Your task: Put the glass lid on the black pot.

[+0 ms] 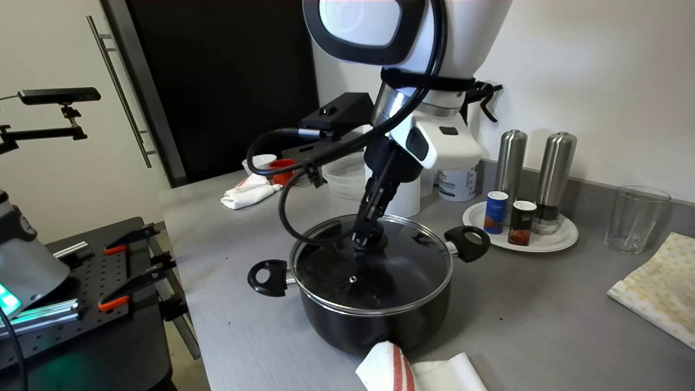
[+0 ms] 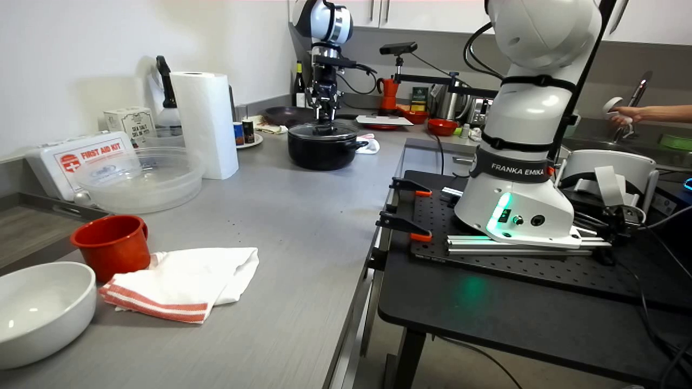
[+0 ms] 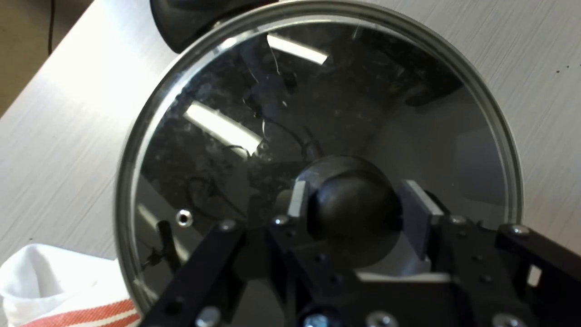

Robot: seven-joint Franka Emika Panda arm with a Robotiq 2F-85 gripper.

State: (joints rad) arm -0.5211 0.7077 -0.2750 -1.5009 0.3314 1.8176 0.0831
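Observation:
The black pot (image 1: 374,332) stands on the grey counter with its loop handles out to both sides; it also shows in an exterior view (image 2: 321,155), and part of a handle shows in the wrist view (image 3: 195,20). The glass lid (image 1: 326,279) lies flat over the pot's mouth, its metal rim along the pot's rim with no gap showing; it fills much of the wrist view (image 3: 408,118). My gripper (image 3: 356,200) points down with its pads on both sides of the lid's black knob, seeming to touch it. The gripper also shows in both exterior views (image 1: 366,239) (image 2: 324,119).
A striped towel (image 1: 396,369) lies against the pot's front. A white plate (image 1: 562,236) with shakers and mills and a drinking glass (image 1: 635,220) stand by the wall. A paper towel roll (image 2: 208,127) and a plastic tub (image 2: 146,183) stand along the counter.

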